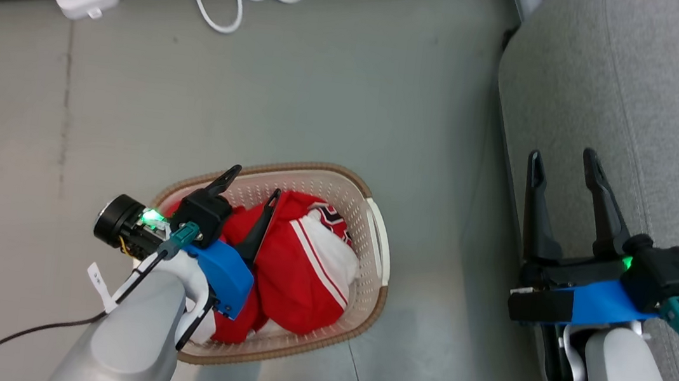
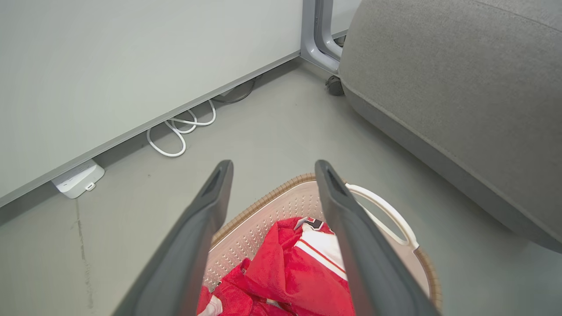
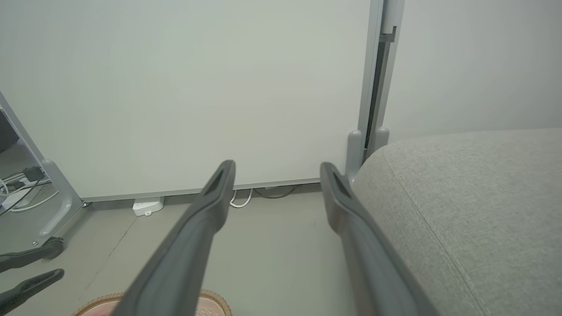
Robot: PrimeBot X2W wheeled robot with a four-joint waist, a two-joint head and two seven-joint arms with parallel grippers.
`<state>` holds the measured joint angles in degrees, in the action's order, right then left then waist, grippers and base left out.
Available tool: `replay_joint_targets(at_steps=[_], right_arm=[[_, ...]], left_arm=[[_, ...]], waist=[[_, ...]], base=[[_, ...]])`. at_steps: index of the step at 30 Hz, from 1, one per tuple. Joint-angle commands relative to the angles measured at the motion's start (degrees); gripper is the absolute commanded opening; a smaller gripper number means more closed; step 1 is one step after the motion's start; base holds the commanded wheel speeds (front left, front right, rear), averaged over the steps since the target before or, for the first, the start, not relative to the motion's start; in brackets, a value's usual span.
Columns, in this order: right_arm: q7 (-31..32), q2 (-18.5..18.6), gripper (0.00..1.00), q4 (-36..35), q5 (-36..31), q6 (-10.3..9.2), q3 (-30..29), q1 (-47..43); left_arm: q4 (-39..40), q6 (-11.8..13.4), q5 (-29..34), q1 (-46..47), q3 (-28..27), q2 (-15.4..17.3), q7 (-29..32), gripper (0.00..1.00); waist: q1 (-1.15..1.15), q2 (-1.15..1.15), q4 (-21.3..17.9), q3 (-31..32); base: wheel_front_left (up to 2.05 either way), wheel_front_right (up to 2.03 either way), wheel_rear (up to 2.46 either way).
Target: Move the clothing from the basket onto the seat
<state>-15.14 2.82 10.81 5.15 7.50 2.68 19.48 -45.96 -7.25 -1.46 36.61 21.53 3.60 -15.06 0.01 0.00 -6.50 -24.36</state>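
Hovering over the basket (image 1: 368,286), your left pincer (image 1: 255,182) gapes wide, the clothing (image 1: 298,269) heaped right beneath it; the right pincer (image 1: 563,155), also spread, idles at the seat (image 1: 645,91) edge. Drop crooked and you may hook the rim (image 1: 316,167), tipping the basket instead of lifting cloth

- Our left gripper (image 1: 254,182) hangs with both fingers spread wide, angled up and to the right, holding nothing.
- Our right gripper (image 1: 562,153) points up the head view, fingers equally spread, empty.
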Motion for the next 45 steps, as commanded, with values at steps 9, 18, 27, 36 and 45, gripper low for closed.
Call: replay_joint_targets(at_steps=[9, 18, 27, 36, 45], right_arm=[[-0.02, 0.12, 1.0, -1.65, 1.57, -0.02, 1.38, 5.7], [-0.02, 0.12, 1.0, -3.03, 2.03, -0.02, 1.94, 9.29], [-0.02, 0.12, 1.0, -4.16, 1.95, -0.02, 1.93, 11.81], [-0.02, 0.12, 1.0, -5.72, 2.43, -0.02, 2.16, 14.01], [-0.02, 0.12, 1.0, -6.7, 3.36, -0.02, 1.67, 14.67]], left_arm=[[-12.01, -0.3, -2.02, 7.68, 5.61, 1.21, -0.17, 1.0], [-21.32, -0.28, -4.65, 13.62, 8.18, 2.36, 0.15, 1.0], [-26.37, -0.25, -6.97, 18.33, 8.53, 3.87, 2.49, 1.0], [-27.47, -0.21, -8.98, 22.09, 8.01, 4.03, 5.5, 1.0], [-27.82, -0.1, -10.19, 24.23, 8.32, 3.54, 9.65, 1.0]], waist=[[-0.01, 0.0, -4.74, -10.97], [-0.01, 0.0, -5.97, -17.9], [-0.01, 0.0, -6.21, -23.78], [-0.01, 0.0, -6.68, -29.51], [-0.01, 0.0, -7.3, -33.03]], base=[[0.0, 0.0, 0.0], [0.0, 0.0, 0.0], [0.0, 0.0, 0.0], [0.0, 0.0, 0.0], [0.0, 0.0, 0.0]])
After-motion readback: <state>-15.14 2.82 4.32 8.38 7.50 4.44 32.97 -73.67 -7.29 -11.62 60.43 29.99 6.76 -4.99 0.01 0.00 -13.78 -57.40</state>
